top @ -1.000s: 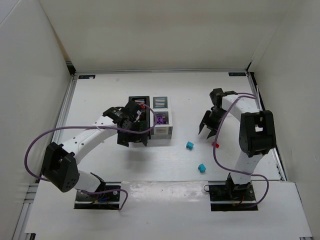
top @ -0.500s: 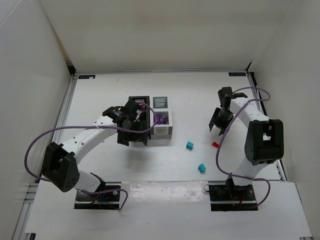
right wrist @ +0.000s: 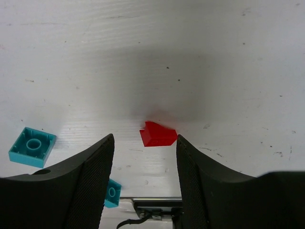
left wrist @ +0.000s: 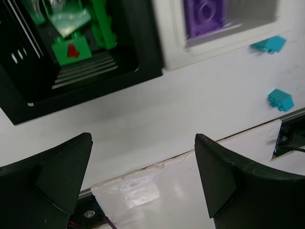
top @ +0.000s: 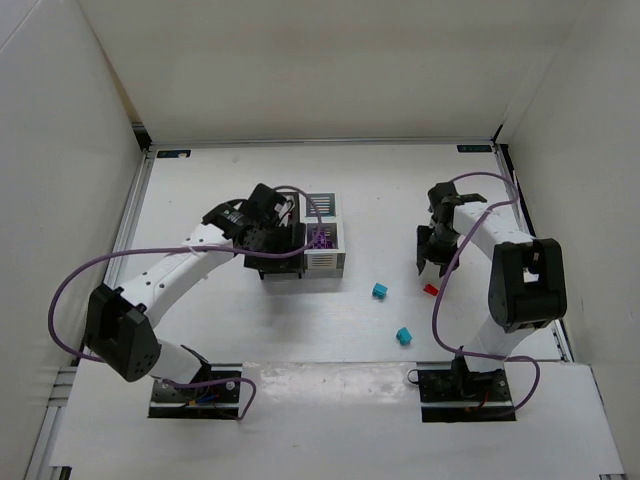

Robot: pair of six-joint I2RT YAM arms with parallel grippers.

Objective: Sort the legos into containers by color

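A red lego (top: 431,289) (right wrist: 158,135) lies on the table at the tips of my right gripper (top: 428,263) (right wrist: 145,139). That gripper is open and the brick's right end is close to the right finger. Two teal legos (top: 380,290) (top: 403,335) lie to its left. The containers (top: 326,263) stand at mid-table. My left gripper (top: 275,258) (left wrist: 143,143) hovers wide open and empty at the near black bin, which holds green legos (left wrist: 71,47). A purple lego (left wrist: 205,16) sits in the near white bin.
White walls close in the table on the left, back and right. The right arm's cable (top: 440,300) loops down past the red brick. A taped seam (left wrist: 157,164) crosses the table in front of the arm bases.
The right gripper swung in and came down over the red lego, its jaws a little wider. The left gripper shifted right and farther back, over the near black bin.
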